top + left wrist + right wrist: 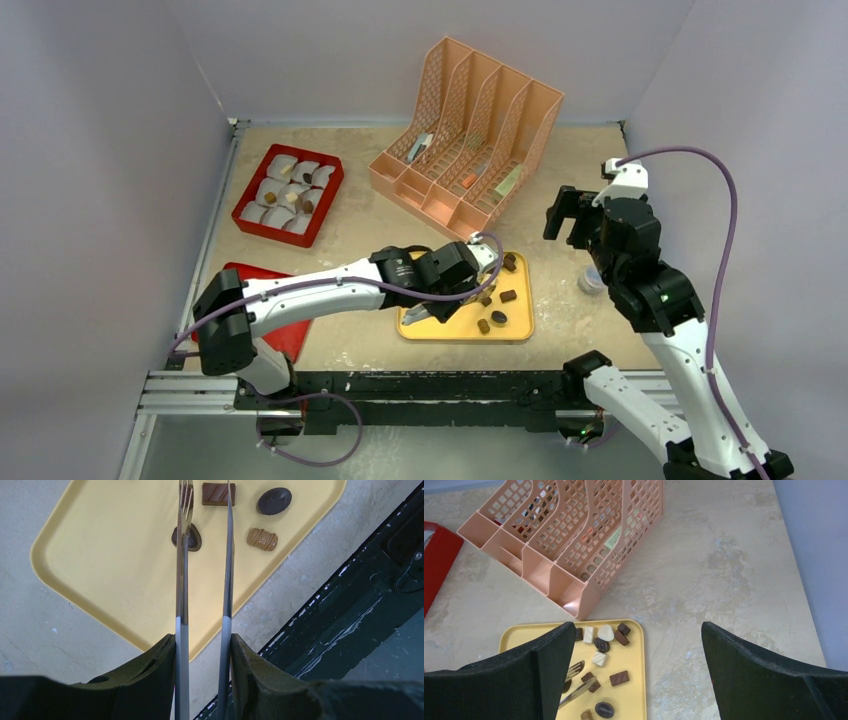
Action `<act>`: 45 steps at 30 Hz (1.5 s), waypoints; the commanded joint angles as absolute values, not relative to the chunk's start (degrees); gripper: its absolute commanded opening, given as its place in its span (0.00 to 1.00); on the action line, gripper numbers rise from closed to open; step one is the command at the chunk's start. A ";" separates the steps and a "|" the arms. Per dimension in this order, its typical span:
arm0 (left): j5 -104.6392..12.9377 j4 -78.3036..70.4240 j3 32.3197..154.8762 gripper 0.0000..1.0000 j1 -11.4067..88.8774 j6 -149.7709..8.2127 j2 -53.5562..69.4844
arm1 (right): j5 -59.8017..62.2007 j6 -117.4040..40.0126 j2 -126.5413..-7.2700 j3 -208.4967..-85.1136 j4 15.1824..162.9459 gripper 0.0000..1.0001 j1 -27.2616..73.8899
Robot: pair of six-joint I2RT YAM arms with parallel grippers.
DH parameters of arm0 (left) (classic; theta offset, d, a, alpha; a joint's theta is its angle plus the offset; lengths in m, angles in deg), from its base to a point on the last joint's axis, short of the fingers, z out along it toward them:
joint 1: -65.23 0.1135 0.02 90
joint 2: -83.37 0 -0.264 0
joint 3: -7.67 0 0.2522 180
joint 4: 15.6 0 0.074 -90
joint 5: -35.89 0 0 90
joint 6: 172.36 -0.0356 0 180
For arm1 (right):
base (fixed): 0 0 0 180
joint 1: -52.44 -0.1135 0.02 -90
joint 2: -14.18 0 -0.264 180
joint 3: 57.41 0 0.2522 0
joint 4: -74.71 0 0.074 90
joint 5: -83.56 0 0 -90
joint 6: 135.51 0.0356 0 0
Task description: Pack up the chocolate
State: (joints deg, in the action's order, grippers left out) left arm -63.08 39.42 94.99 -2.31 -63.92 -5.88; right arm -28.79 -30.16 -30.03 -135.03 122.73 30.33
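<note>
Several chocolate pieces (498, 317), dark, caramel and white, lie on a yellow tray (455, 322). My left gripper (447, 293) is shut on metal tongs (182, 580) and holds them low over the tray. The tong arms stand apart, their tips by a brown bar (218, 493) and a dark teardrop piece (192, 537), gripping nothing. A dark oval (274, 501) and a caramel barrel (262, 539) lie to the right. My right gripper (570, 215) is open and empty, raised at the right of the tray; its view shows the chocolates (606, 632) below.
A red box (325, 205) of white cup liners, some holding chocolates, sits at the back left. A peach file rack (470, 130) stands behind the tray. A red lid (290, 335) lies under my left arm. A small round container (592, 280) sits below my right gripper.
</note>
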 commanded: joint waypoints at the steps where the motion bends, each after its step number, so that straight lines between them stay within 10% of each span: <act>1: -63.95 36.84 98.27 0.39 -3.59 -63.68 -6.80 | -30.30 -31.34 -29.53 -136.39 121.49 0.97 30.47; 45: -73.01 36.31 97.12 0.28 -2.29 -59.36 -4.79 | -29.02 -31.33 -30.33 -135.56 120.47 0.98 30.47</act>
State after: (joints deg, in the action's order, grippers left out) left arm -70.95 38.94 95.88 -3.47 -61.43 -9.36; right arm -29.31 -30.59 -30.80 -135.03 122.47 30.33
